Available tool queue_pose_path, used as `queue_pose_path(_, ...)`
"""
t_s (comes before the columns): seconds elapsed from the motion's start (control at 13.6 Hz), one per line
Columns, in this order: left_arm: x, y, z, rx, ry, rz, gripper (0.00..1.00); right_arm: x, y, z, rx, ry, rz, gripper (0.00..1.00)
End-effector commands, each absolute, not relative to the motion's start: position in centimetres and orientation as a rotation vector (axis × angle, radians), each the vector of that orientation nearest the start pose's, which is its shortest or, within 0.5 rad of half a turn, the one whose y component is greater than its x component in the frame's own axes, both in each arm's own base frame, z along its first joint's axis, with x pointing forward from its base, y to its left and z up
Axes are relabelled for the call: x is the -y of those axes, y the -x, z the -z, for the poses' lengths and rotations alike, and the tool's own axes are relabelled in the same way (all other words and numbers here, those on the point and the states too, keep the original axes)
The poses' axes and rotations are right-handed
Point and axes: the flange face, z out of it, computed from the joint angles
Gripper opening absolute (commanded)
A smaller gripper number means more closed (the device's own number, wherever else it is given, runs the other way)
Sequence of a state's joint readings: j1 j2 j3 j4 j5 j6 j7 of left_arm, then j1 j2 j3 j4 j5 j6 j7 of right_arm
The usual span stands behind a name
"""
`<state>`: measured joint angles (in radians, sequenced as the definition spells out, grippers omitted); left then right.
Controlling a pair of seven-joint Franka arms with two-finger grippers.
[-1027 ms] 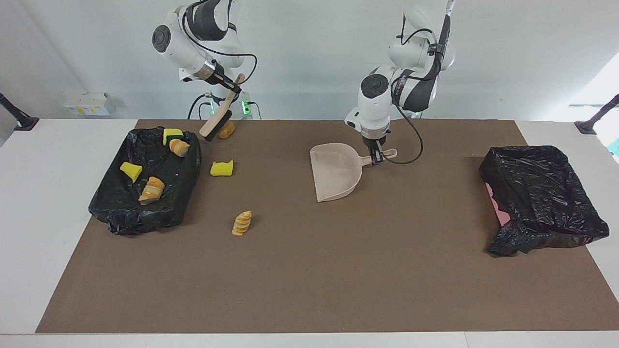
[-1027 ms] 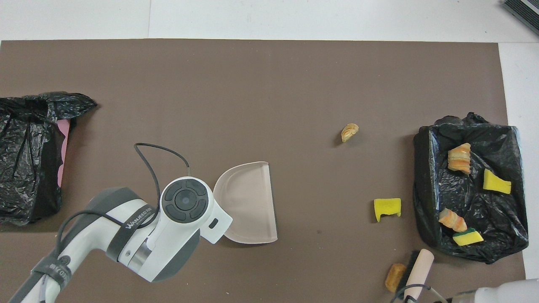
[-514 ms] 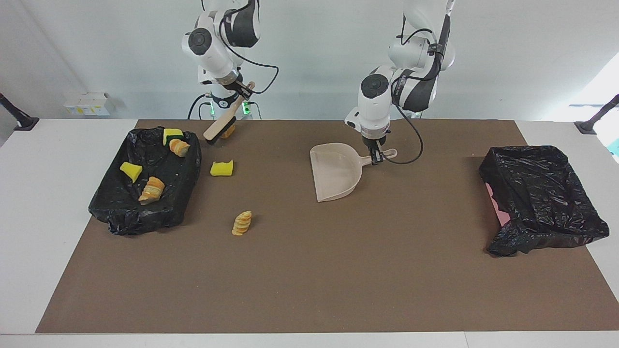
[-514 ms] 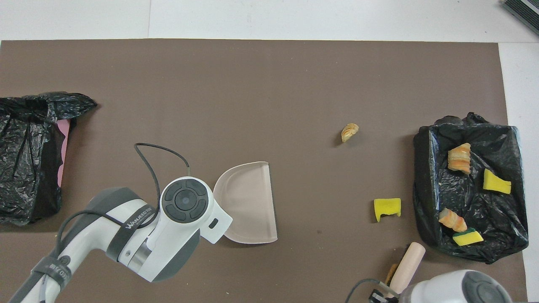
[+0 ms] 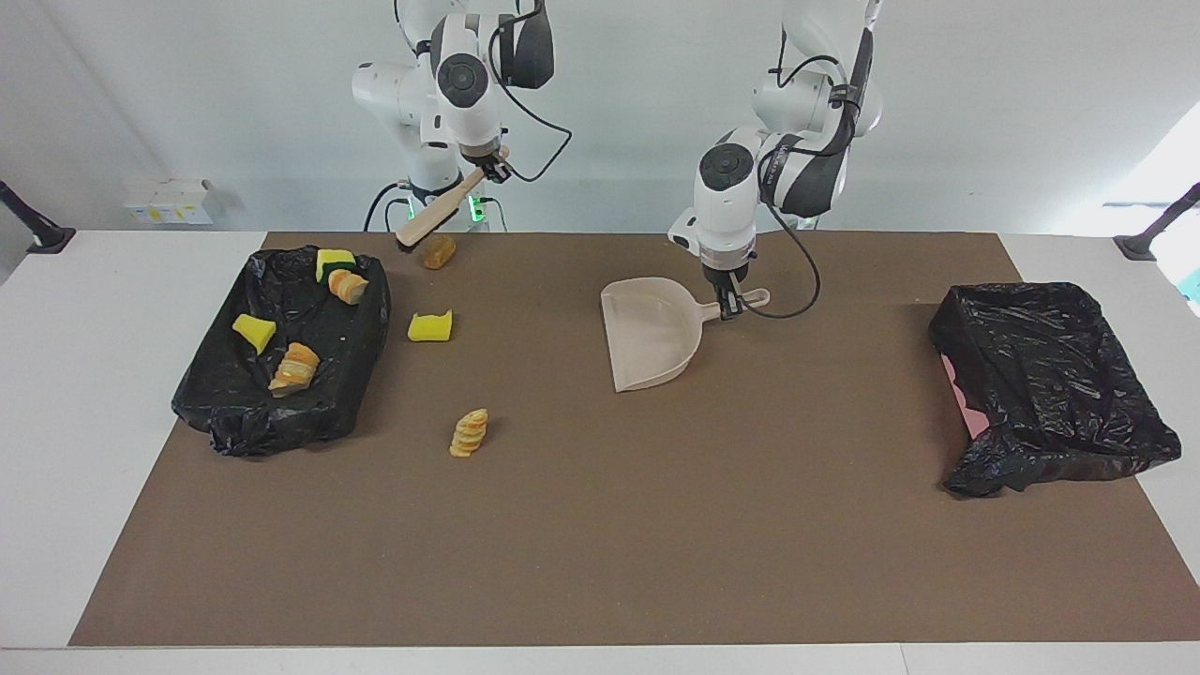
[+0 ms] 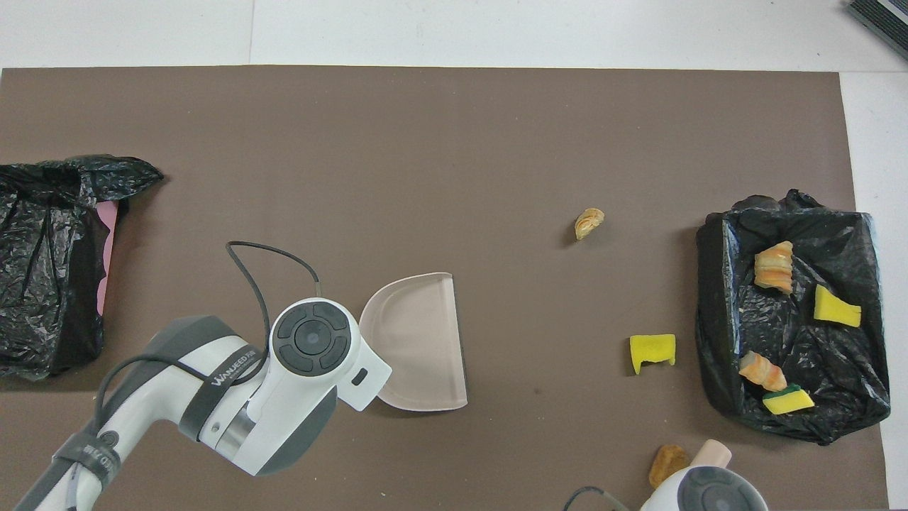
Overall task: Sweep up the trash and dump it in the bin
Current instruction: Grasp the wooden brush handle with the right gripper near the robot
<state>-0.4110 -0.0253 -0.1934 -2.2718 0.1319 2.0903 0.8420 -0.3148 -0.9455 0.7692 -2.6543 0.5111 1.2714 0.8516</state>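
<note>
Left hand [image 5: 727,307] grips dustpan [image 5: 650,332] handle; right hand [image 5: 494,171] holds brush [image 5: 434,215].

A brown mat [image 5: 600,525] covers the white table [image 5: 84,394]; small boxes [image 5: 169,200] by the wall.

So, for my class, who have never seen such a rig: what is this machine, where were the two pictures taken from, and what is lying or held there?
Two robot arms stand at a table with a brown mat. One picture faces them from across the table; the other looks down from above their end. The left gripper is shut on the handle of a beige dustpan resting on the mat. The right gripper holds a brush in the air over a brown bread piece. A yellow sponge and a bread roll also lie loose. The black-lined bin at the right arm's end holds four pieces; the other bin shows none.
</note>
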Motion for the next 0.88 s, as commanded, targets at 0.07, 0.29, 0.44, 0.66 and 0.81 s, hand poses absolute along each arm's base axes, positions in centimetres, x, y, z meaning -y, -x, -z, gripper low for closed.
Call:
queue_pose_path(0.07,27.0,-40.3,-35.5,-2.075,2.193,-0.252,0.0,-17.6,-20.2,-39.5,-1.468,3.143,-0.726,0.0)
queue_pose_path(0.29,27.0,-40.4,-35.5,-2.074,2.195,-0.252,0.0,-16.9,-20.2,-38.2,-1.513,3.085,-0.717,0.0)
queue_pose_path(0.44,27.0,-40.4,-35.5,-2.074,2.195,-0.252,0.0,-18.4,-19.7,-35.4,-1.552,3.05,-0.645,0.0)
queue_pose_path(0.66,26.9,-40.4,-35.5,-2.072,2.197,-0.252,0.0,-18.5,-19.6,-35.1,-1.539,3.041,-0.667,0.0)
queue_pose_path(0.81,26.9,-40.4,-35.5,-2.072,2.197,-0.252,0.0,-18.4,-20.3,-35.1,-1.529,3.03,-0.603,0.0)
